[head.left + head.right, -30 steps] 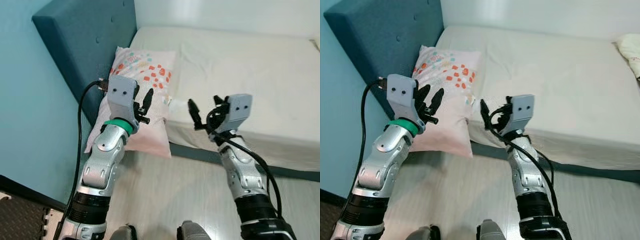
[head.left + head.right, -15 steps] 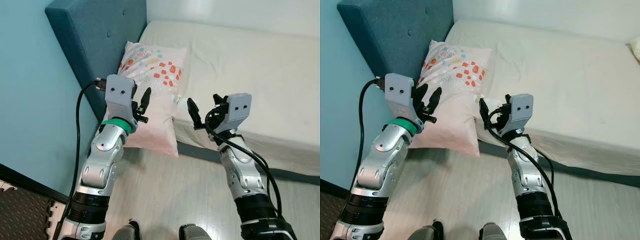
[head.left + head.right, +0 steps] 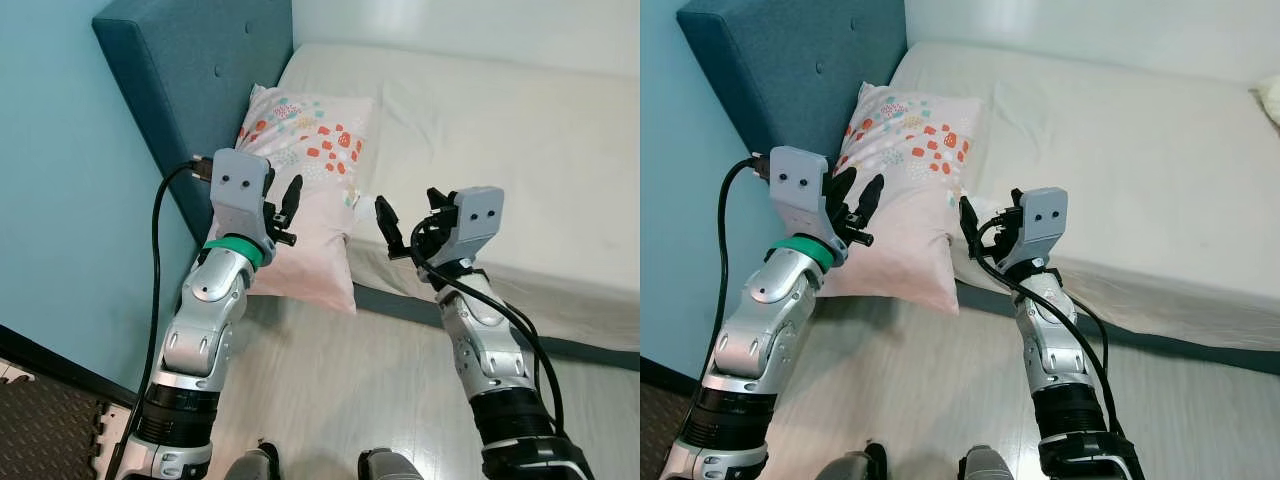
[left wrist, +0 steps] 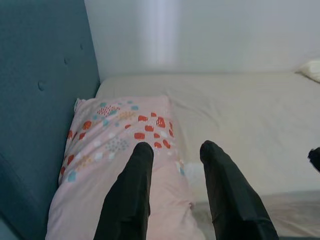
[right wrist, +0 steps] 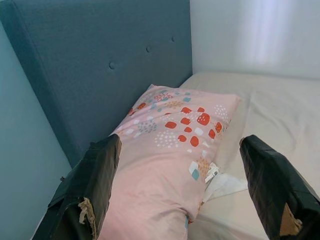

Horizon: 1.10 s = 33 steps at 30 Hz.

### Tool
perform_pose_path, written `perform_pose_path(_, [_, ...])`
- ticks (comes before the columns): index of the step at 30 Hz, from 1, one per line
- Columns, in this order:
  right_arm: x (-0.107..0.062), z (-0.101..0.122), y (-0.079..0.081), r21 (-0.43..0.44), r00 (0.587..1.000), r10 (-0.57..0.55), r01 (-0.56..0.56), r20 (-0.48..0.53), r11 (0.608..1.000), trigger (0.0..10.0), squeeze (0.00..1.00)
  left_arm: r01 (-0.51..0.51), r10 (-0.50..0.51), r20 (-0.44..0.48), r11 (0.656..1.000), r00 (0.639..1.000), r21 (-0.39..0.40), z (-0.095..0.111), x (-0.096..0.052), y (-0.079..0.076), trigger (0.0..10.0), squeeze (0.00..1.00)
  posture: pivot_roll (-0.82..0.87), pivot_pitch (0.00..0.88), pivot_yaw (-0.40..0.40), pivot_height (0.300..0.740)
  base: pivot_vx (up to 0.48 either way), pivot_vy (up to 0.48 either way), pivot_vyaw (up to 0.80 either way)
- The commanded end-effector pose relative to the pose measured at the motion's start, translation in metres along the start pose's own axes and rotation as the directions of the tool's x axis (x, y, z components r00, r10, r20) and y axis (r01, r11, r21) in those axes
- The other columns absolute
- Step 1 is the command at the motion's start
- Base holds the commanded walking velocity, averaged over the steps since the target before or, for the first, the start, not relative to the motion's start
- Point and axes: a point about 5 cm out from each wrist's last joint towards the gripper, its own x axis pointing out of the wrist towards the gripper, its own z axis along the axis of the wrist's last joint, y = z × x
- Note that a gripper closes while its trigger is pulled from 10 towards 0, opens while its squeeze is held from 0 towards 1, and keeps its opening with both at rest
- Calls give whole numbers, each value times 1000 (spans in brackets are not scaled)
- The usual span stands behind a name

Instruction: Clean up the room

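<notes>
A pink pillow point(image 3: 312, 185) with red, blue and yellow spots leans against the blue headboard point(image 3: 190, 80). Its lower end hangs over the corner of the bed toward the floor. My left gripper point(image 3: 283, 205) is raised in front of the pillow's lower left part, open and holding nothing. From the left wrist, the two black fingers point(image 4: 135, 180) point at the pillow point(image 4: 115, 145). My right gripper point(image 3: 410, 215) hovers open just right of the pillow, over the mattress edge. Its wide-spread fingers point(image 5: 100, 175) frame the pillow point(image 5: 170, 150).
The cream mattress point(image 3: 500, 130) stretches right, with another pillow point(image 3: 1270, 100) at its far end. A teal wall point(image 3: 60, 200) stands on the left, and a black mat point(image 3: 40, 440) lies at its foot. Pale wood floor point(image 3: 340, 380) lies below the arms.
The head camera has shifted, so the bed and pillow sit a little further right in the picture. Both arms keep the same raised pose with open fingers.
</notes>
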Motion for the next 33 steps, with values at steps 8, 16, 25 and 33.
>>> perform_pose_path(8, [-3, -3, 2, 18, 1000, 6, -5, -5, 1000, 10000, 0, -21, 21, -9, 1000, 1000, 20, -4, 0, 4, 10000, 0, -106, 85, 79, 740, 440, 0, 0])
perform_pose_path(16, [-3, -3, 1, 12, 1000, 9, -9, -6, 1000, 10000, 0, -25, 26, -7, 999, 1000, 19, -4, 0, 3, 10000, 0, -106, 85, 77, 740, 480, 0, 0])
perform_pose_path(25, [-3, -3, 1, 13, 1000, 15, -15, -8, 1000, 10000, 0, -30, 31, -3, 999, 1000, 17, -4, 1, 4, 10000, 0, -106, 85, 75, 740, 480, 0, 0])
perform_pose_path(33, [-3, -3, 2, 13, 1000, 19, -19, -8, 1000, 10000, 0, -32, 32, -2, 999, 999, 15, -3, 1, 4, 10000, 0, -106, 85, 74, 740, 480, 0, 0])
